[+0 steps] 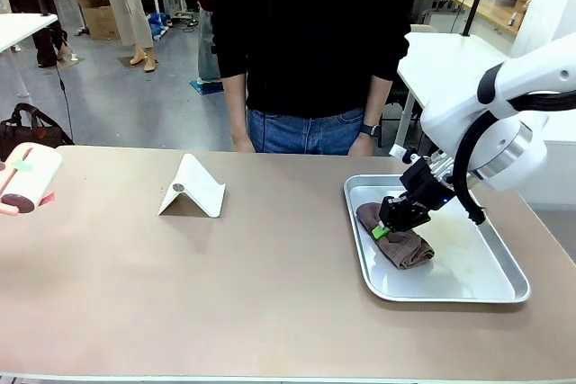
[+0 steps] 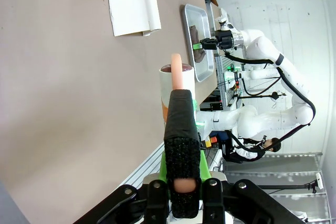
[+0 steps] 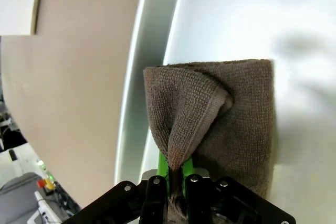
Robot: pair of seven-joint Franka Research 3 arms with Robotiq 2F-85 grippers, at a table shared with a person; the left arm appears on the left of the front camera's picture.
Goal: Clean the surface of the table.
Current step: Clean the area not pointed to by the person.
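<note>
Folding step: right gripper [image 1: 385, 227] nipped shut on brown terry cloth [image 1: 407, 247], shiny silver metal tray [image 1: 472, 263] beneath it. Next it must fold the cloth over toward the tray's right side. Left gripper [image 2: 181, 100] clamps 1 white cylindrical roller [image 1: 31, 177].

The table [image 1: 225, 299] bears a white stand [image 1: 192, 188] and metal tray [image 1: 481, 263].

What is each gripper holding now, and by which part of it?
The right gripper pinches the brown cloth by a raised fold, in the tray. The left gripper grips a white roller by its peach handle.

left pincer [image 2: 181, 98] clamped on roller [image 2: 169, 80] | right pincer [image 1: 385, 227] angled down, pinching cloth [image 3: 236, 108]
</note>
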